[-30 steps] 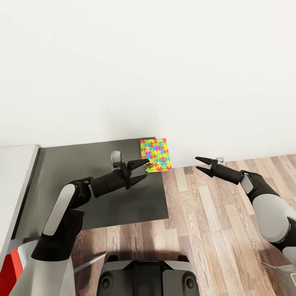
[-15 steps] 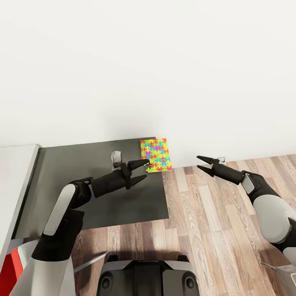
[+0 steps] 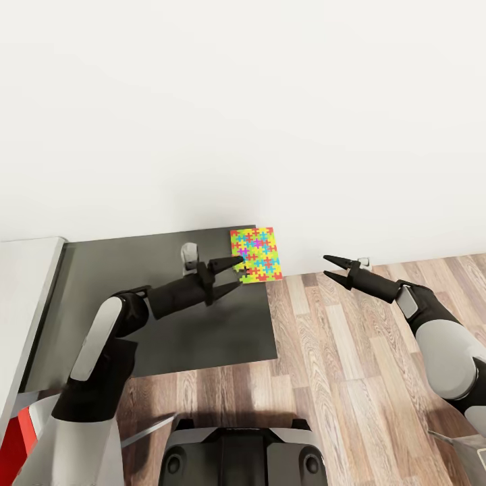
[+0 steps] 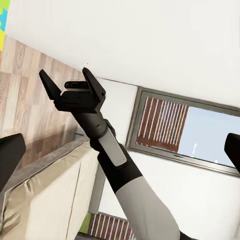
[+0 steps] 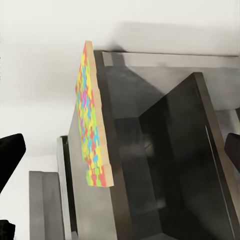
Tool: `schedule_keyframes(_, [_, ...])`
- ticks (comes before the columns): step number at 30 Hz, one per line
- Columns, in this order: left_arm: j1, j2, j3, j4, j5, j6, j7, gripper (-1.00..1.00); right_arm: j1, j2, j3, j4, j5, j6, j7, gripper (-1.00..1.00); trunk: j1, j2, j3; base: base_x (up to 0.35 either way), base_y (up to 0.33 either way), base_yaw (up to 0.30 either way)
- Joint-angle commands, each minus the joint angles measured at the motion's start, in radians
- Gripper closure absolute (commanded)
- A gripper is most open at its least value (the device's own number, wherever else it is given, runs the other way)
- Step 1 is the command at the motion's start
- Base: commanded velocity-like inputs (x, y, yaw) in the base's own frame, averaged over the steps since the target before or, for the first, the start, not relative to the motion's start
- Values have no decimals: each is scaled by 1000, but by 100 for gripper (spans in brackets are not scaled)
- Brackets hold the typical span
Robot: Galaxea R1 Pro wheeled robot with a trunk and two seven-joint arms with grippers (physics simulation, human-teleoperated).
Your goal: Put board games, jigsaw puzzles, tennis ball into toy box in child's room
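A white wall (image 3: 243, 101) and wood-plank floor (image 3: 351, 351) frame a dark grey surface (image 3: 155, 304), on whose far corner by the wall one jigsaw puzzle (image 3: 256, 254) lies flat, overhanging the edge. The left gripper (image 3: 232, 273) hovers just beside the puzzle, fingers spread and empty. The right gripper (image 3: 331, 267) hangs over the floor, fingers likewise apart.
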Motion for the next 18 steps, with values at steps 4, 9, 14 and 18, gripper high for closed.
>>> schedule_keyframes(4, [-57, 7, 13, 3, 19, 2, 13, -100, -1, 1, -5, 0, 2, 8, 2, -100, 1, -2, -1, 0, 0, 0])
schedule_keyframes(9, [-103, 12, 27, 4, 42, 3, 32, -100, -1, 1, -5, 0, 1, 8, 2, -100, 1, -2, -1, 0, 0, 2])
schedule_keyframes(14, [-122, 12, 32, 6, 79, 2, 73, -100, -1, 1, -5, 0, 0, 8, 2, -100, 1, -2, -1, 0, 0, 85])
schedule_keyframes(18, [-128, 13, 33, 6, 95, 2, 105, -100, -1, 2, -5, 0, 0, 8, 2, -100, 1, -2, -1, 0, 0, 196])
